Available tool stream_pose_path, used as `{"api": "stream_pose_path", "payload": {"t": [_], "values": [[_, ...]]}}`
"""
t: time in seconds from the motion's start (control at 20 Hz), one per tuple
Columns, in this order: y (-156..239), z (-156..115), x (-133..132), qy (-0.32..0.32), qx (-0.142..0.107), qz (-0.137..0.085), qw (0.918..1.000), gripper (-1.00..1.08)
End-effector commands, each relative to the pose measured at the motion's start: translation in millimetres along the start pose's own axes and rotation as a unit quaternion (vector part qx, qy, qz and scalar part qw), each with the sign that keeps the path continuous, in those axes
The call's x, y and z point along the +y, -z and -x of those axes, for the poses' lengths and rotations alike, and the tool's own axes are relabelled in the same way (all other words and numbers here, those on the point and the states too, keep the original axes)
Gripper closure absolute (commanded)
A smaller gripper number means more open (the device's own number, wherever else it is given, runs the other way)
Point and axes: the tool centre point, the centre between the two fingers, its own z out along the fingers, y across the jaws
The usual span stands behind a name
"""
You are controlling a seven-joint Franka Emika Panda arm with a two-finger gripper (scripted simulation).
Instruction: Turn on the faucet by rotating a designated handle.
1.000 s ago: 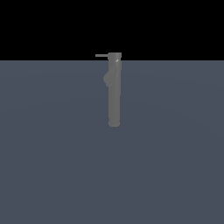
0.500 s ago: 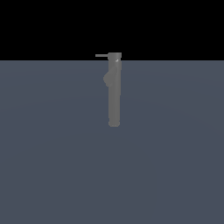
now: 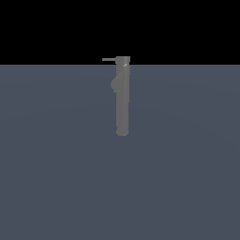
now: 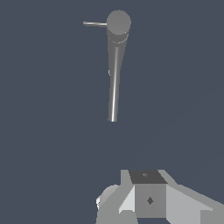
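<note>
In the wrist view the handle [image 4: 95,23] juts sideways from the faucet [image 4: 114,74] cap, well apart from the gripper [image 4: 146,199]. The gripper holds nothing (how far it is open I cannot tell).

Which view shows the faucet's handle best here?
The exterior view: the handle juts sideways from the faucet cap, sharp against black. The wrist view shows it too, paler against grey.

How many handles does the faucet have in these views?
1. A thin handle sticks sideways from the cap at one end of the faucet, toward the exterior view's left; the wrist view shows the same one. A handle on the far side could be hidden.
</note>
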Motion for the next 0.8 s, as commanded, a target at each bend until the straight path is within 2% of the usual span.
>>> {"api": "stream_pose_path", "payload": {"t": [0.0,0.75], "values": [[-4.0,-21.2,-2.6,-0.002,0.001,0.002,1.0,1.08],[-55.5,-148.3,-23.4,-0.014,0.006,0.006,0.9999,1.08]]}}
